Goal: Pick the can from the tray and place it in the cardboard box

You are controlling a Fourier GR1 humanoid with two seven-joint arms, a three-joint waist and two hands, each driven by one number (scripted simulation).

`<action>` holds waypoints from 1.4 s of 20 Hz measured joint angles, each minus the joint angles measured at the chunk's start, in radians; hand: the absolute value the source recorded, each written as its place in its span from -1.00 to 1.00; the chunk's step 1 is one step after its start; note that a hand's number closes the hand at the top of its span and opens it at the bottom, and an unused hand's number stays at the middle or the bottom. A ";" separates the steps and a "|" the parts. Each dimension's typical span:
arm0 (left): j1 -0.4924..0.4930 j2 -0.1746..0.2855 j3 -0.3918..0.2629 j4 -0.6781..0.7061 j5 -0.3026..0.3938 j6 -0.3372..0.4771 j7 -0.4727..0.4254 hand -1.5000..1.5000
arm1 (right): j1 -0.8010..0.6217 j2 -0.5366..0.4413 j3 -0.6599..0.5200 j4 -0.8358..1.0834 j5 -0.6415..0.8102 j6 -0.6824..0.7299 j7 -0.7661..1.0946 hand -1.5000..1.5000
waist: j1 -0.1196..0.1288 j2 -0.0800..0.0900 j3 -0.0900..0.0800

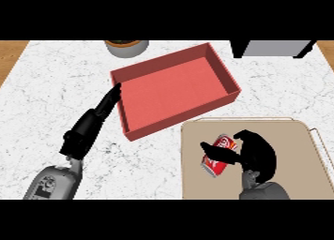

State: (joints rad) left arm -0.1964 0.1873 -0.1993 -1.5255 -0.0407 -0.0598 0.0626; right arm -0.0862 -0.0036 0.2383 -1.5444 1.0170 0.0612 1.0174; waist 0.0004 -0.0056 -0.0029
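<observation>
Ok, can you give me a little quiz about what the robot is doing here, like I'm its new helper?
1. True or false: the red metal can lies on the beige flat tray.
2. Fill in: the black left hand points its straight fingers at the open red rectangular ____.
3. Which hand curls over the can? A) left hand B) right hand

Key: 1 true; 2 box; 3 B.

Glossy can, matt tray & box, marble counter w/ grey veins.

Much of can behind right hand
</observation>
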 measured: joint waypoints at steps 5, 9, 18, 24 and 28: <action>0.001 -0.016 0.020 -0.002 -0.012 -0.018 0.010 0.00 | 0.017 -0.017 0.012 -0.010 0.035 -0.005 -0.022 1.00 | 0.001 -0.001 0.000; -0.007 -0.025 0.005 -0.003 -0.021 -0.022 0.014 0.00 | -0.031 -0.042 0.162 -0.007 0.060 0.050 -0.165 1.00 | 0.025 0.001 0.000; -0.029 -0.027 0.009 0.006 -0.015 -0.036 0.024 0.00 | -0.199 -0.091 0.513 -0.020 0.133 0.084 -0.569 1.00 | 0.037 0.005 0.001; 0.006 -0.032 0.018 -0.007 -0.028 -0.028 0.011 0.00 | -0.214 -0.111 0.542 -0.202 0.160 0.100 -0.638 1.00 | 0.006 0.003 0.002; 0.006 -0.031 0.029 -0.017 -0.028 -0.035 0.024 0.00 | -0.207 -0.118 0.533 -0.408 0.126 0.226 -0.629 1.00 | -0.002 0.002 0.003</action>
State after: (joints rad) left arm -0.1899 0.1567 -0.1704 -1.5425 -0.0686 -0.0944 0.0867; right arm -0.2937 -0.1220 0.7711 -1.9519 1.1427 0.2872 0.3886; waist -0.0012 -0.0033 -0.0003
